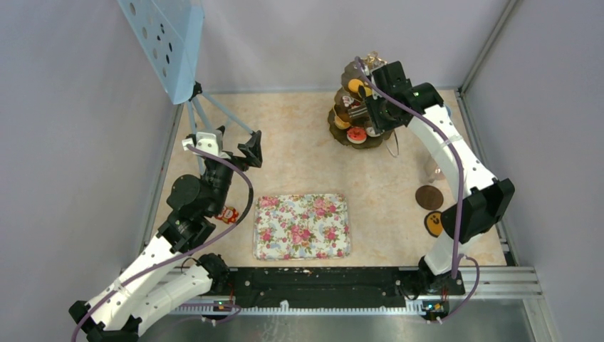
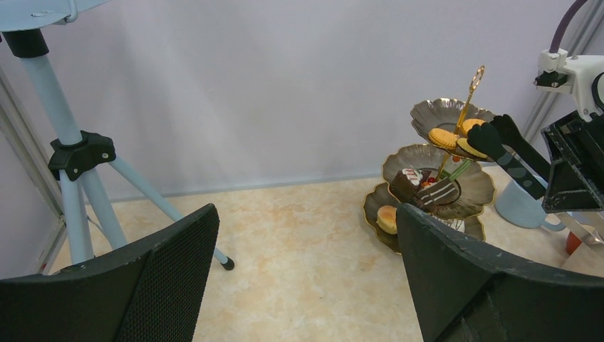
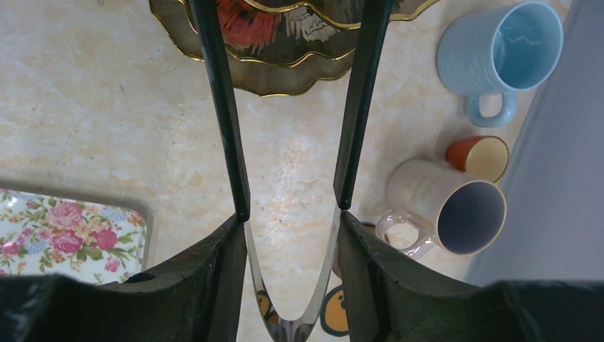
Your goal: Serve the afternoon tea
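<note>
The stand (image 1: pixel 338 128) sits upper right on the counter (image 1: pixel 299 157), cups (image 3: pixel 478 157) just right of it, tongs (image 2: pixel 491 139) over its top tier, tray (image 1: pixel 302 226) lower centre.

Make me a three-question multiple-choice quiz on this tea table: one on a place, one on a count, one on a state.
1. The tongs reach: A) the flowered tray B) the stand's top tier C) a coaster
2. Cups in sight: A) two B) three C) five
3. The left gripper is: A) open, empty B) shut on a cup C) shut on a donut
Key: 1 B, tips at its biscuits; 2 B, blue cup, orange cup, pale mug; 3 A, fingers apart, nothing between.
</note>
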`<state>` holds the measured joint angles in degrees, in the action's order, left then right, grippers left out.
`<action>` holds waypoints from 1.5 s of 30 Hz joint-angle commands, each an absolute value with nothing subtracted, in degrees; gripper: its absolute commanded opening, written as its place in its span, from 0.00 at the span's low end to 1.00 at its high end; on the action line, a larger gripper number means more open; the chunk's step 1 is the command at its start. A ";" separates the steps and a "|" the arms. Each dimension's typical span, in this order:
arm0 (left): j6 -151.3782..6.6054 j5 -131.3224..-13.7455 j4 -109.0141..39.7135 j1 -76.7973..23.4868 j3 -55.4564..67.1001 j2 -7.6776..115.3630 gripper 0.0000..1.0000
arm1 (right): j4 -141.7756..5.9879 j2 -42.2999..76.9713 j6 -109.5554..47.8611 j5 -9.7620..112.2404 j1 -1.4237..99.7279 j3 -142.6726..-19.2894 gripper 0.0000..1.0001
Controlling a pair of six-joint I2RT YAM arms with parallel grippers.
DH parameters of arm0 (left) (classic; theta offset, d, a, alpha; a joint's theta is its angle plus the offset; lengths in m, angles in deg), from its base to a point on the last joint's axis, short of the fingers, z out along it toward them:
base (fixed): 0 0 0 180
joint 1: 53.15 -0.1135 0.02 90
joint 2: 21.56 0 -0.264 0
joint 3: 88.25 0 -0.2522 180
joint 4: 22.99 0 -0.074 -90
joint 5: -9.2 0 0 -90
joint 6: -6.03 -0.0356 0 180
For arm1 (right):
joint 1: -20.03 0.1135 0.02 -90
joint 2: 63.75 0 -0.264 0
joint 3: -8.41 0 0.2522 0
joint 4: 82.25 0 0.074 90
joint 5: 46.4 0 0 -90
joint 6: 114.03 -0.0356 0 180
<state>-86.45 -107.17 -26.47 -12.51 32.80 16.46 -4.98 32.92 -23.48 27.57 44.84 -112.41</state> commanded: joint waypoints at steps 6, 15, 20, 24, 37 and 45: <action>-86.16 -106.61 -24.84 -12.59 31.42 16.21 0.99 | -8.25 28.41 -21.66 27.89 44.25 -114.61 0.44; -86.34 -107.21 -24.80 -12.69 31.45 16.01 0.99 | -16.50 15.52 -15.55 28.40 50.14 -103.27 0.42; -86.23 -108.35 -24.76 -12.68 31.50 15.60 0.99 | -23.26 8.57 -13.57 34.24 60.72 -88.81 0.43; -85.71 -111.28 -24.76 -12.71 31.72 15.00 0.99 | -28.81 8.81 -15.22 38.55 70.06 -79.07 0.42; -85.28 -119.99 -21.91 -12.77 34.10 10.83 0.99 | -35.32 14.70 -10.81 38.11 86.27 -60.52 0.42; -85.63 -119.21 -21.97 -12.81 34.03 10.91 0.99 | -36.41 21.49 -6.41 36.64 89.72 -61.20 0.44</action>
<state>-85.57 -118.86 -24.31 -12.58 33.61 10.93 -33.70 18.34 -9.31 38.01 88.03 -59.45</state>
